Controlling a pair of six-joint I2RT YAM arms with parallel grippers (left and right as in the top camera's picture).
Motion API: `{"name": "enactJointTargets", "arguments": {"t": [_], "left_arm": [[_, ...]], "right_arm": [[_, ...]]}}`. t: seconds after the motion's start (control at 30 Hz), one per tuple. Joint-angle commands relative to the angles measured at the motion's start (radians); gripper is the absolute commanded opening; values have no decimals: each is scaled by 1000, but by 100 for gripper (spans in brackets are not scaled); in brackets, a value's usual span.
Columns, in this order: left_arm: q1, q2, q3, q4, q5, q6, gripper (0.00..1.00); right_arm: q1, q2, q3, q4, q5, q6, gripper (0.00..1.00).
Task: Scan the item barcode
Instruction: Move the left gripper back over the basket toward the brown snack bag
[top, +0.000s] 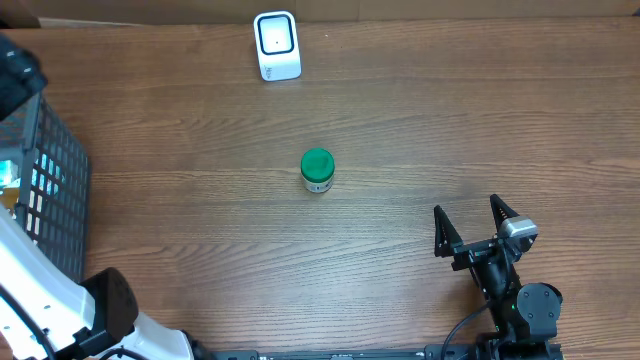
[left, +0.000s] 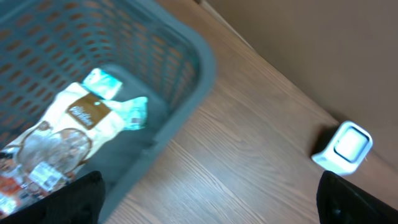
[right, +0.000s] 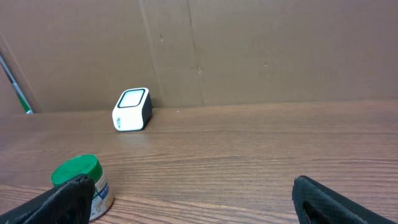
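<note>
jar (top: 317, 170): not yet lifted
scanner (top: 277, 45): seen at 12 o'clock, unused
left hand (left: 205, 208): spread apart, empty
right hand (top: 467, 208): spread apart, empty

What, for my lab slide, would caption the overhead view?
Green-lidded jar on wooden table, white box-shaped scanner beyond it, right gripper open nearby, dark mesh basket at left.

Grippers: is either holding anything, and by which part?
Nothing is held. The right gripper has its jaws open and empty, apart from the green-lidded jar. The left gripper has its jaws open by the basket, nothing between them.
</note>
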Motion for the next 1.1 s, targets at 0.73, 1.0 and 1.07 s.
{"name": "enactJointTargets", "arguments": {"t": [0.73, 1.0, 1.07], "left_arm": [[375, -23, -282, 16, -3, -74, 100], [377, -23, -410, 70, -84, -106, 100], [377, -23, -454, 103, -84, -101, 100]], "right_arm": [[5, -7, -11, 5, -1, -1, 100], [5, -7, -11, 6, -1, -1, 100], [5, -7, -11, 6, -1, -1, 100]]}}
